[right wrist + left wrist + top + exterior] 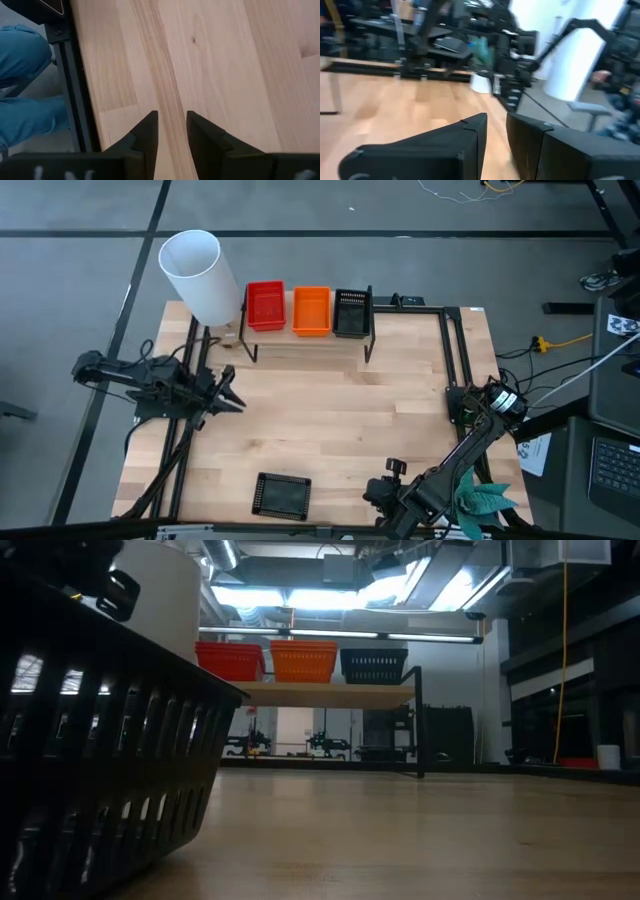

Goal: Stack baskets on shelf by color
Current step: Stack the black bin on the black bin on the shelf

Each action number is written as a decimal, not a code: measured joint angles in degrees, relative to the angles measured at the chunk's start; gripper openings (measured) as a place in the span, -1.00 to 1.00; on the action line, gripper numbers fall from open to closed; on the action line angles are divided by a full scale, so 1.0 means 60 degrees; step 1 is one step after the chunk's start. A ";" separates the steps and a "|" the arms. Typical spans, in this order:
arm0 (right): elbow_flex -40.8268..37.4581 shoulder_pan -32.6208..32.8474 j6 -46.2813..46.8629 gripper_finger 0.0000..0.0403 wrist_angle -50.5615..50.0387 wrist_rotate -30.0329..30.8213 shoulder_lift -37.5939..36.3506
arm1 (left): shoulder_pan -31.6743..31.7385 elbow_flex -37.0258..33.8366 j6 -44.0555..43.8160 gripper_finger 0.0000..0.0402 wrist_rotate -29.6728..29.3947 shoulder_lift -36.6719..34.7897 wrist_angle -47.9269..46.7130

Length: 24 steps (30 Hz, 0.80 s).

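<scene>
Red [265, 304], orange [311, 310] and black [351, 312] baskets stand side by side on the shelf's wood top [300, 338] at the table's far edge; the low view shows them there too, the red basket [230, 661] leftmost. One more black basket [282, 494] lies flat on the table near its near edge, and its mesh wall [100, 750] fills the low view's left. My left gripper [236, 398] [496, 127] hovers over the table's left part, open by a narrow gap, holding nothing. My right gripper [386, 478] [172, 122] waits near the near right edge, also narrowly open.
A tall white cylinder [200, 275] stands at the table's far left corner beside the shelf. A black frame rail [452, 350] runs along the right side. Bare wood [340, 420] lies between the shelf and the near black basket.
</scene>
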 joint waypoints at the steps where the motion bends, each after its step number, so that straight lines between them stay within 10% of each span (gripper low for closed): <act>1: 0.0002 0.0000 -0.0012 -0.50 -0.0002 0.0000 0.0000 | -0.0185 -0.0055 0.0035 -0.67 -0.0006 -0.0019 0.0022; 24: 0.0002 -0.0134 -0.0020 -0.50 0.1120 0.1249 0.0000 | -0.1449 -0.1826 0.1269 -0.67 -0.1046 0.0002 0.2281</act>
